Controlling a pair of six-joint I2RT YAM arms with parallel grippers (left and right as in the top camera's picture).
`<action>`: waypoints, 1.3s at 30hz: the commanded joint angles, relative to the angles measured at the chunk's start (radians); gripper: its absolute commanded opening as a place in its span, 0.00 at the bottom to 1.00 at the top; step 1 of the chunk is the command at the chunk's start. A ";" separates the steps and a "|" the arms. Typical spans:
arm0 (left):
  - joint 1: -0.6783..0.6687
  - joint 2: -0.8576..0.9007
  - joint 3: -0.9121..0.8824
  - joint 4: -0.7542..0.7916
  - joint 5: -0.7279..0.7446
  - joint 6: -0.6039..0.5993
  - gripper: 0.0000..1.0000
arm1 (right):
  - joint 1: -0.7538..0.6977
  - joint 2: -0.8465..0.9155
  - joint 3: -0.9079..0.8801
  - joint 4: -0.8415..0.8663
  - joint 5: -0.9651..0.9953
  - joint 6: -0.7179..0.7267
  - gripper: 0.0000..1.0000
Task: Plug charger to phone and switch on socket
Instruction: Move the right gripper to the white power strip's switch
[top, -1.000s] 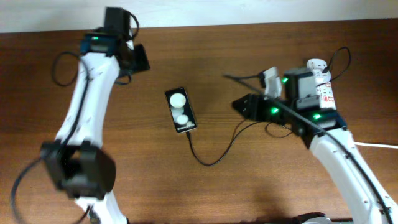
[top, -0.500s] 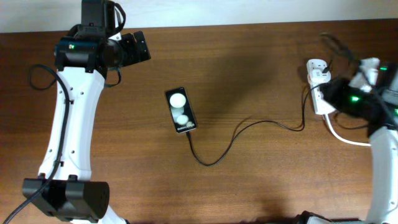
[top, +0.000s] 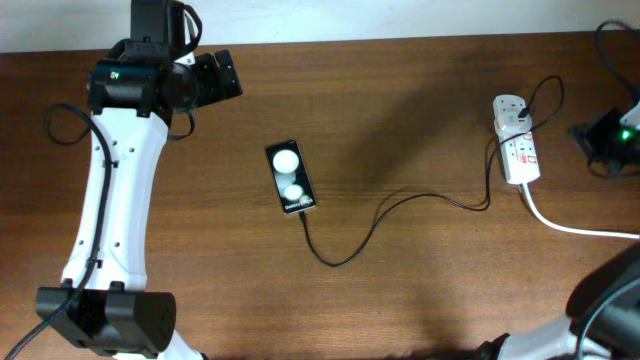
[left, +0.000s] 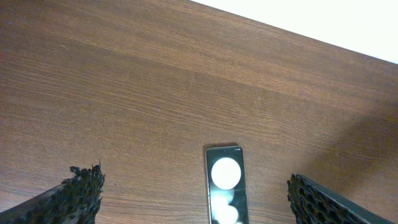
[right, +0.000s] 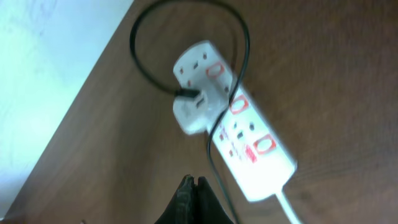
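Note:
The black phone (top: 291, 177) lies flat mid-table, two white round patches on it; it also shows in the left wrist view (left: 225, 184). The thin black charger cable (top: 385, 215) runs from the phone's near end in a curve to the white socket strip (top: 517, 137) at the right, where it joins a white plug block (right: 194, 111). The strip shows red marks (right: 263, 144). My left gripper (left: 196, 196) is open, high at the back left, away from the phone. My right gripper (right: 194, 190) is shut and empty, right of the strip (right: 233, 127), at the right edge (top: 610, 135).
A thick white cord (top: 575, 222) leaves the strip toward the right edge. The table's far edge meets a white wall (top: 400, 20). Bare wood lies between phone and strip.
My right arm has swung from the table's middle out to the right edge, uncovering the strip. My left arm shifted early on, then held still. The phone has not moved.

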 joint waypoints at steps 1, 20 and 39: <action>0.000 -0.007 0.001 0.001 -0.010 0.005 0.99 | -0.001 0.097 0.085 -0.006 0.003 0.002 0.04; 0.000 -0.007 0.001 0.001 -0.010 0.005 0.99 | 0.056 0.343 0.095 0.171 0.025 0.038 0.04; 0.000 -0.007 0.001 0.001 -0.010 0.005 0.99 | 0.113 0.409 0.094 0.233 0.066 0.053 0.04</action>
